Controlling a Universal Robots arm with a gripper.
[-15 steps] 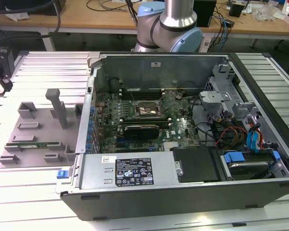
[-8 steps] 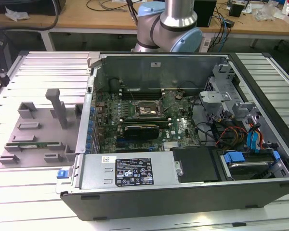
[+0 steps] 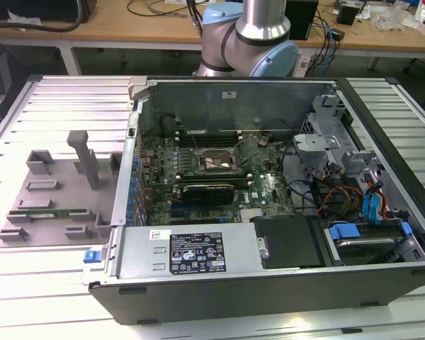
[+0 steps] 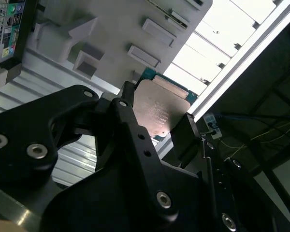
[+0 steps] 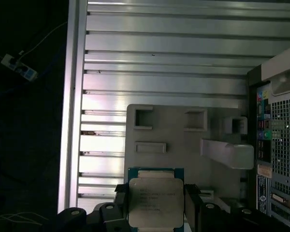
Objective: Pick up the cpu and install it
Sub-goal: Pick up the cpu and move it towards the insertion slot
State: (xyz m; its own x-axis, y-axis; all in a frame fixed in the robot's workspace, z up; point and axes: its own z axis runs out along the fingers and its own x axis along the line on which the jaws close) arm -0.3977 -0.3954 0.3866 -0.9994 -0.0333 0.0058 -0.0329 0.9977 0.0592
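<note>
Robot cell with the cpu (image 5: pixel 156 202) in grasp. In both wrist views the pincer (image 5: pixel 156 208) is closed on the cpu (image 4: pixel 159 110). One black finger (image 5: pixel 120 194) presses against one side edge of the chip and the other finger (image 5: pixel 191 203) against the opposite edge. The same grip is seen obliquely in the second wrist view, where the pincer (image 4: pixel 157 116) has a finger (image 4: pixel 127 99) on either side of the chip. The pale silvery top plate faces both wrist cameras, with a thin green rim showing around it.

The cpu is held over an edge of the grey tray (image 5: pixel 174 140), a moulded fixture with raised blocks and rectangular pockets. In the first wrist view the chip overlaps that edge. Whether it touches the tray cannot be told.

The grey tray (image 3: pixel 57 191) lies on the slatted metal bench (image 3: pixel 28 283). The open computer case (image 3: pixel 269 283) stands just beside the tray, on the exterior view's right. Inside the case lies the motherboard (image 3: pixel 262 188), with its dark square socket frame (image 3: pixel 216 161) well apart from the tray. The arm (image 3: pixel 258 28) rises behind the case, on the side far from the exterior camera.
</note>
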